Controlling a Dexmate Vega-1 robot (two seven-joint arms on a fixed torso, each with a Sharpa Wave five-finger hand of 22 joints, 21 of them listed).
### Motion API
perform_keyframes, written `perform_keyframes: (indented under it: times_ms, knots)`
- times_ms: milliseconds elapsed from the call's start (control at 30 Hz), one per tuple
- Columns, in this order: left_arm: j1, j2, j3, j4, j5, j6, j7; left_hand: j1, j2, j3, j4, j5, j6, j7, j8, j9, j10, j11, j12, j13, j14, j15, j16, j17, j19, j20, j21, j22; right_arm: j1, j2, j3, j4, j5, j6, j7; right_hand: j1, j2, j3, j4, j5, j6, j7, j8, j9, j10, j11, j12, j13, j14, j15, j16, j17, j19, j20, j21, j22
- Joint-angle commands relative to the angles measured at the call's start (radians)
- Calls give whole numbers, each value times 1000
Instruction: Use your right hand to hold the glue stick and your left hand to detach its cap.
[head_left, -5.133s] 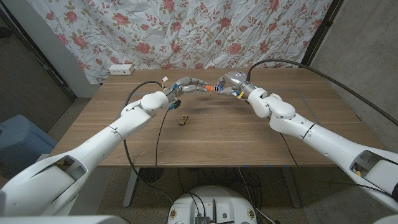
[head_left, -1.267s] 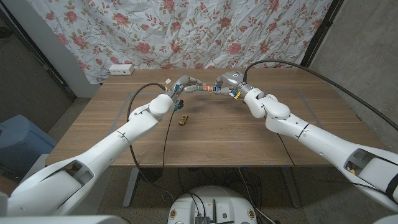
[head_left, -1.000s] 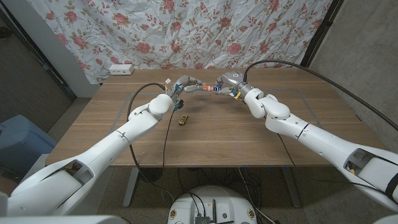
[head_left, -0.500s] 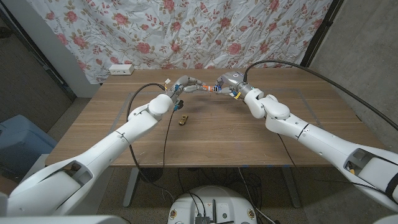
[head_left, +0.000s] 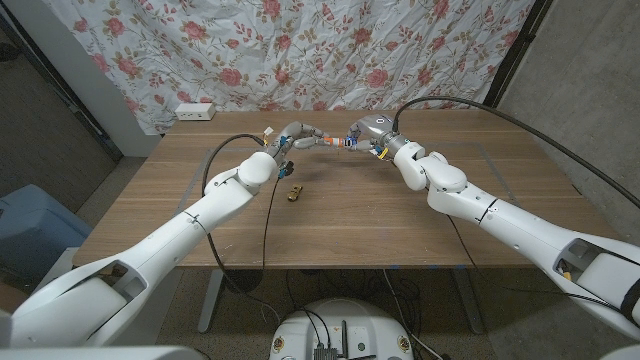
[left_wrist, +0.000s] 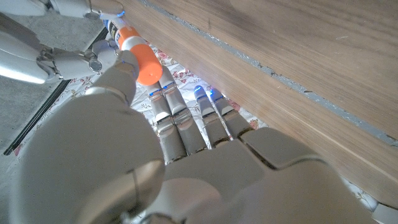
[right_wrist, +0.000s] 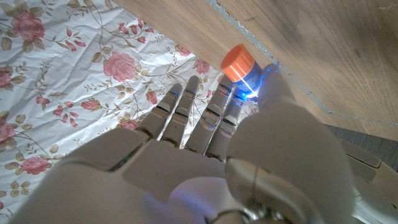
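Far left of the head view, a white power strip (head_left: 194, 111) sits at the back corner of the wooden table (head_left: 340, 215), under the floral curtain (head_left: 300, 50). A small dark-and-yellow object (head_left: 294, 192) lies on the wood nearer the front, beside the left arm's cable; too small to identify.

Left hand (head_left: 303, 136) is raised over the table's far middle, reaching toward the right hand. In the left wrist view the left hand's fingers (left_wrist: 180, 121) lie straight and close together, thumb tip touching the orange cap (left_wrist: 144, 61) of the glue stick (left_wrist: 124, 38). It grips the cap.

Glue stick sits between the two hands, above the far middle of the table, cap partly pulled off. Its white labelled body runs toward the right hand, seen at the edge of the left wrist view.

Right hand (head_left: 366, 132) holds the glue stick. Right wrist view: the thumb presses the stick against the fingers (right_wrist: 221, 115), the orange base end poking out past them, a blue light glowing just beside it.
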Motion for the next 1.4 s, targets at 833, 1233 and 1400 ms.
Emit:
perform_keyframes:
  times_ms: [833, 1233, 1400]
  knots:
    - [17, 31, -19, -41, 10, 33, 19, -10, 3, -17, 3, 4, -3, 5, -19, 6, 3, -28, -13, 4, -2, -100, -5, 0, -2, -8, -1, 4, -6, -26, 11, -4, -7, -1, -4, 5, 13, -9, 1, 5, 69, -23, 0, 4, 7, 0, 4, 5, 0, -122, 6, -1, 5, 3, 1, 2]
    - [37, 47, -31, -70, 5, 44, 25, -13, 5, -22, 4, 4, -11, 6, -25, 6, -4, -28, -15, 5, -8, -96, -7, 0, -6, -9, -2, 4, -12, -42, 13, -16, -20, -3, 10, 2, 13, -11, 3, 4, 70, -22, -2, 4, 6, 1, 4, 5, 2, -120, 7, -1, 7, 2, 1, 2]
    - [46, 54, -36, -72, -4, 41, 21, -15, 5, -26, 4, 4, -17, 2, -30, 7, -22, -28, -20, 5, -18, -94, -9, 0, -10, -11, -3, 4, -15, -52, 15, -26, -27, -5, 26, 1, 13, -11, 2, 5, 70, -22, -3, 4, 6, 1, 4, 5, 2, -121, 6, -1, 7, 2, 1, 3]
